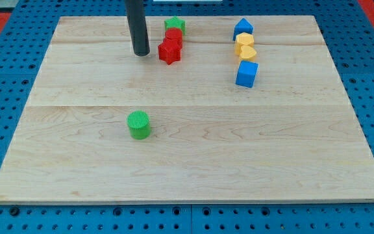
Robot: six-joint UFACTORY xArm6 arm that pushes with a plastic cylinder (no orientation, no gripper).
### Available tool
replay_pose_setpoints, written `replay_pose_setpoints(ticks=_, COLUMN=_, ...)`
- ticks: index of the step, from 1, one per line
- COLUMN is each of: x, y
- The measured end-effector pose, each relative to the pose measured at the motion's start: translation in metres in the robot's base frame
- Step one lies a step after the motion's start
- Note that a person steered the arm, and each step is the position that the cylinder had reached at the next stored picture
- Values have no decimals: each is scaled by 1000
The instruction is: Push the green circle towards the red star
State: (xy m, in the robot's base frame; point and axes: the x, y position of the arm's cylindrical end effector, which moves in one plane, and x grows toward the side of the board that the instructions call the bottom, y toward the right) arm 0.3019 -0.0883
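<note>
Green circle (138, 125) sits alone on the bench (76, 162), left of centre and nearer the bottom edge, nothing touching it. Up towards the top edge, a little to its right, my tip (141, 53) is planted on the wood, well apart from the circle and just to the left of the red star (169, 52). No hand on this arm, only the bare rod, so there is nothing to clench or release and it carries nothing.

Moving right: the red star lies near the top edge, with another red block (173, 36) touching it from above and a green star (174, 25) behind that, hard by the edge. Further right, towards the top-right corner, a column runs down: a blue block (243, 28), a yellow block (244, 41), a yellow heart (246, 53), then a blue cube (247, 74).

By my reading the push has not begun; this is the approach step. The tip is on the wrong side. It needs to travel round below and slightly left of the circle, then drive it up and rightwards.
</note>
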Motion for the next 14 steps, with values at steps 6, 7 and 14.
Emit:
replay_pose_setpoints(ticks=6, x=98, y=-90)
replay_pose_setpoints(ticks=7, x=203, y=-80)
replay_pose_setpoints(ticks=14, x=203, y=-23)
